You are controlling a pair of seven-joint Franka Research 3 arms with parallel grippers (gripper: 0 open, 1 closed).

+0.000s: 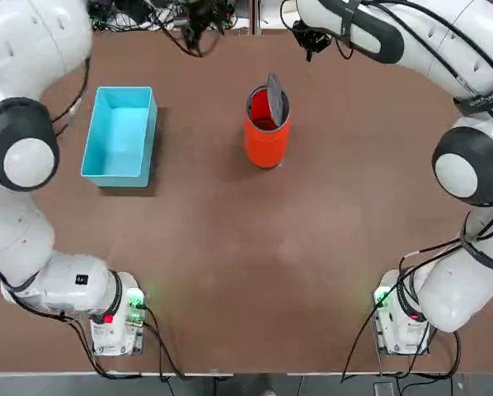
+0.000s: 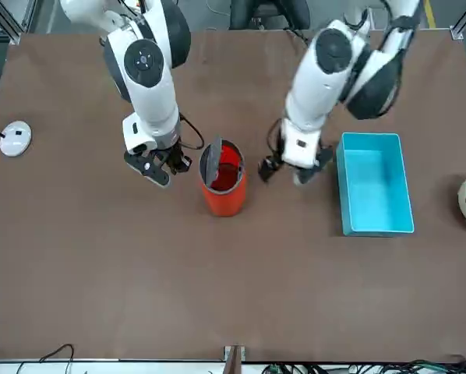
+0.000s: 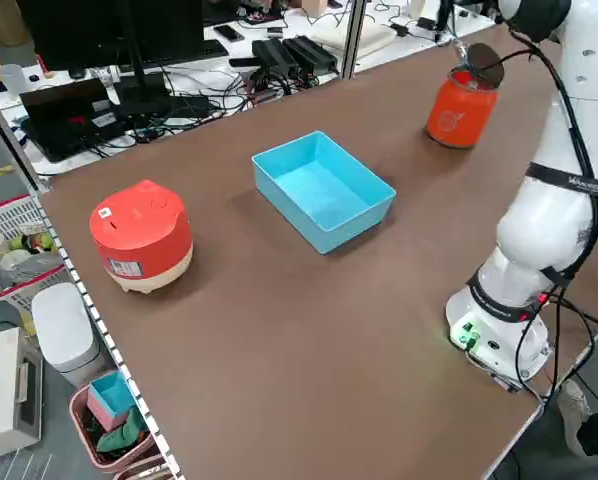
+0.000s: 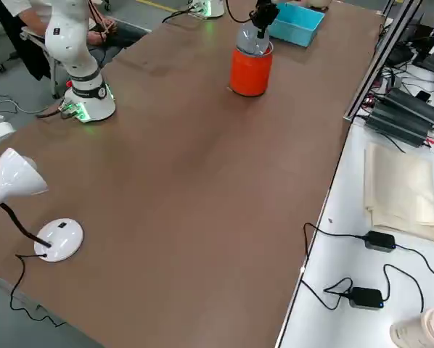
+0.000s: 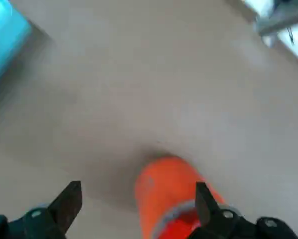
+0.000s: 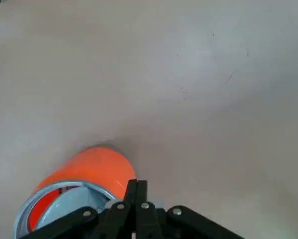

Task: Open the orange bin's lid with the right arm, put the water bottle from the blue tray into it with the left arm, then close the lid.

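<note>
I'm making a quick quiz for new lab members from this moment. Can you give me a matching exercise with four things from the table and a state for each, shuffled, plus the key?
Things:
1. lid
2. blue tray
3. left gripper
4. right gripper

States:
A. fingers pressed together
B. tipped up on edge in the mouth of the orange bin
C. fingers spread apart, nothing between them
D. nothing inside

Pairs: 1-B, 2-D, 3-C, 4-A
</note>
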